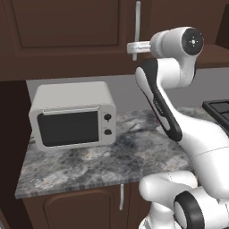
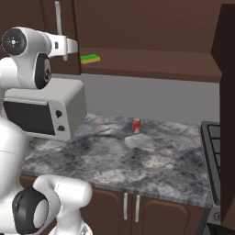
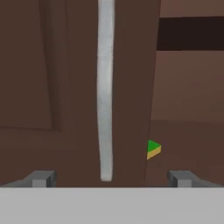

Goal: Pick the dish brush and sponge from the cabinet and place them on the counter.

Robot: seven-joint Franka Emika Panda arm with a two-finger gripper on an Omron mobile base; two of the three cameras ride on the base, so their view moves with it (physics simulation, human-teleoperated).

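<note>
Hand view shows the hand open, its 2 fingertips straddling the cabinet door's upright handle. Beyond the door edge, to the right and deeper in the cabinet, the sponge lies on the shelf.

A light grey microwave and a small red can stand before a plain grey wall, with a black stovetop alongside and dark brown base cabinets below.
</note>
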